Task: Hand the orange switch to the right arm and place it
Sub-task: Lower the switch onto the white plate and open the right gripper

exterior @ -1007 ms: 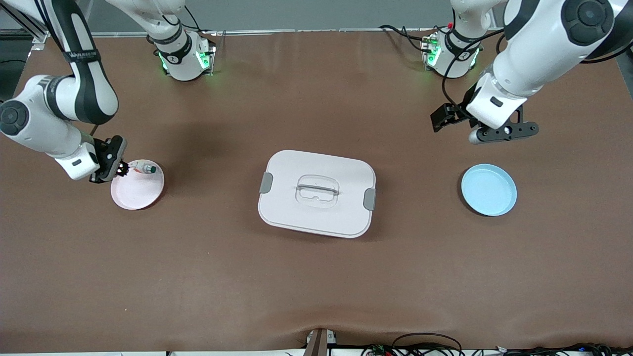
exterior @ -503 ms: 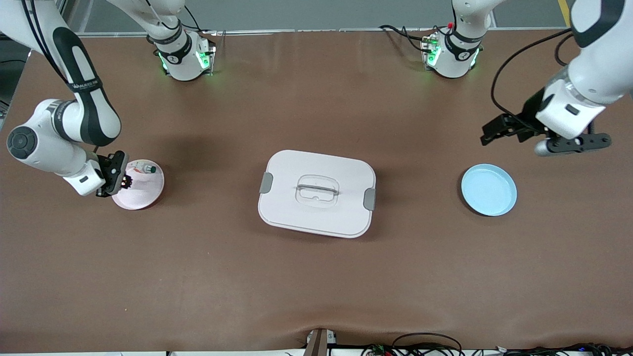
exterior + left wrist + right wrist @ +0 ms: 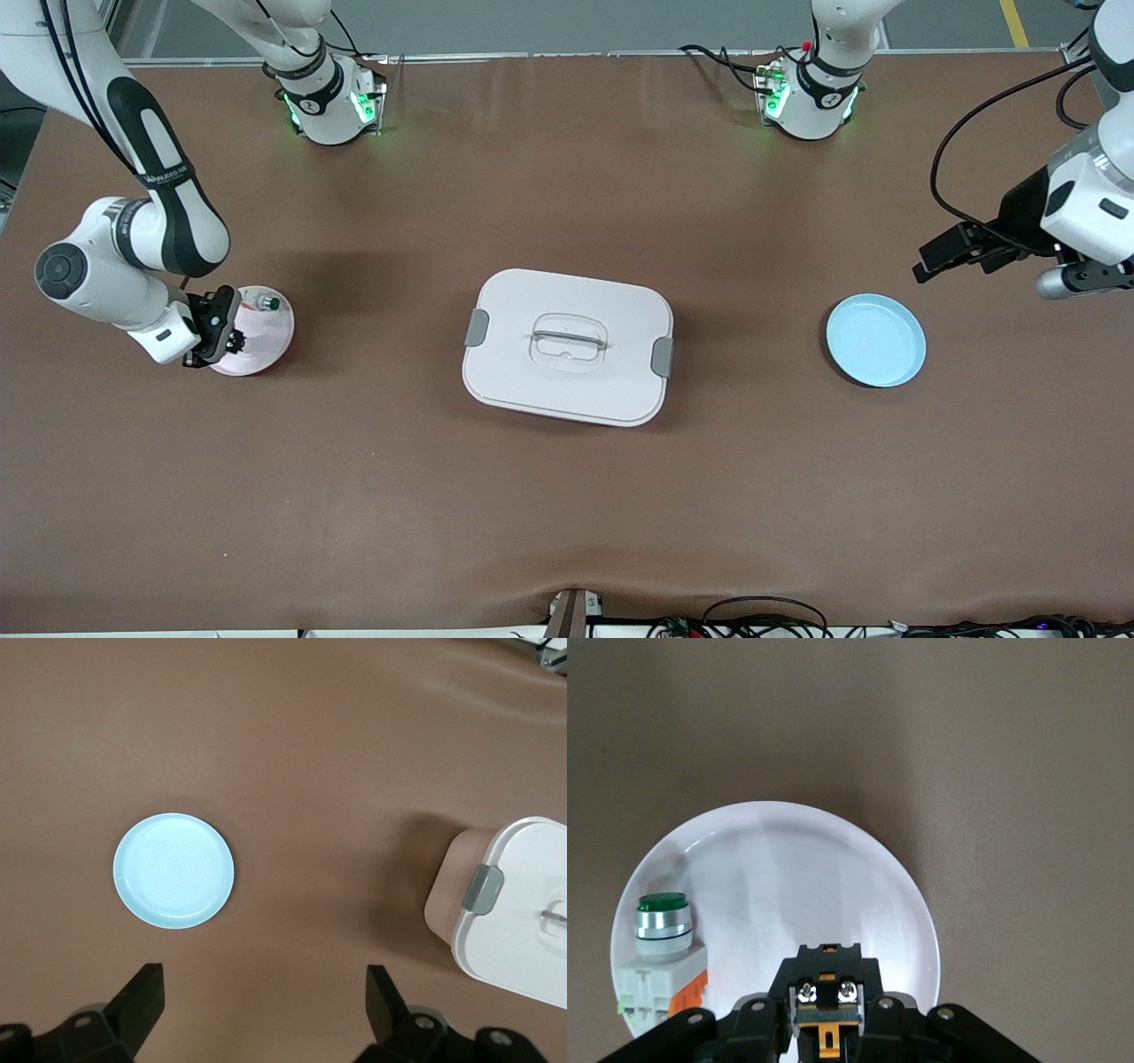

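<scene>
The orange switch (image 3: 827, 973), a small black block with an orange part, sits between the fingers of my right gripper (image 3: 827, 1014), which is shut on it. In the front view the right gripper (image 3: 220, 334) hangs low over the edge of the pink plate (image 3: 263, 344) at the right arm's end of the table. I cannot tell whether the switch touches the plate (image 3: 788, 877). My left gripper (image 3: 955, 252) is open and holds nothing. It is in the air over bare table near the blue plate (image 3: 875, 340). In the left wrist view the left gripper (image 3: 263, 985) has only the brown table between its fingers.
A white-silver piece with a green cap (image 3: 263, 303) lies on the pink plate, also visible in the right wrist view (image 3: 663, 948). A white lidded box (image 3: 568, 346) with grey latches stands mid-table. The blue plate (image 3: 174, 870) has nothing on it.
My right gripper has moved with the switch along the pink plate's edge toward the front camera. My left arm has swung away from the middle toward its own end of the table.
</scene>
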Action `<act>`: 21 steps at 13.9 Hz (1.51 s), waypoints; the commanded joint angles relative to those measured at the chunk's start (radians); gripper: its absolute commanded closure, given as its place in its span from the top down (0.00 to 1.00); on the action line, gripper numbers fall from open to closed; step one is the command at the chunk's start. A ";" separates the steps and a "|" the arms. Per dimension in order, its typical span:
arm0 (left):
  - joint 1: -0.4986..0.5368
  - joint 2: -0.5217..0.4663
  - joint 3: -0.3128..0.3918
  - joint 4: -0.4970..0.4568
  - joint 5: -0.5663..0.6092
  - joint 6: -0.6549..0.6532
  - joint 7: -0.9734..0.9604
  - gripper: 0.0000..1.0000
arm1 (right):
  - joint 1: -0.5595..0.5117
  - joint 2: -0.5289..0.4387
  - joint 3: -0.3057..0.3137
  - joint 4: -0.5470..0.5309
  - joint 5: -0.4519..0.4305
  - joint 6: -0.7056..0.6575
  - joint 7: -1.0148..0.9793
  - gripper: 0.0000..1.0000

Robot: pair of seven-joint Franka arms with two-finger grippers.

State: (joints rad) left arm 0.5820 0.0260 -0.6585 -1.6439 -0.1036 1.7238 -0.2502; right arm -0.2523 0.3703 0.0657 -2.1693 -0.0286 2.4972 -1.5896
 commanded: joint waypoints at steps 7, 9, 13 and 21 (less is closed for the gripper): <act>0.006 0.022 -0.009 0.021 0.039 -0.010 0.006 1.00 | 0.001 -0.048 -0.007 -0.098 -0.059 0.097 0.080 0.00; -0.005 0.025 -0.009 0.021 0.047 -0.010 0.005 1.00 | 0.039 -0.096 -0.007 -0.127 -0.185 0.077 0.271 0.00; -0.246 0.025 0.223 0.018 0.061 -0.013 0.005 1.00 | 0.038 -0.119 -0.001 -0.150 -0.363 0.075 0.442 0.00; -0.610 0.025 0.583 0.015 0.061 -0.018 0.005 1.00 | 0.041 -0.094 0.000 -0.149 -0.372 0.083 0.401 0.00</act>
State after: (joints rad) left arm -0.0133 0.0464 -0.0898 -1.6418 -0.0648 1.7219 -0.2502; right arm -0.2120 0.2790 0.0630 -2.3097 -0.3773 2.5752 -1.1867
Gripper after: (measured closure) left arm 0.000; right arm 0.670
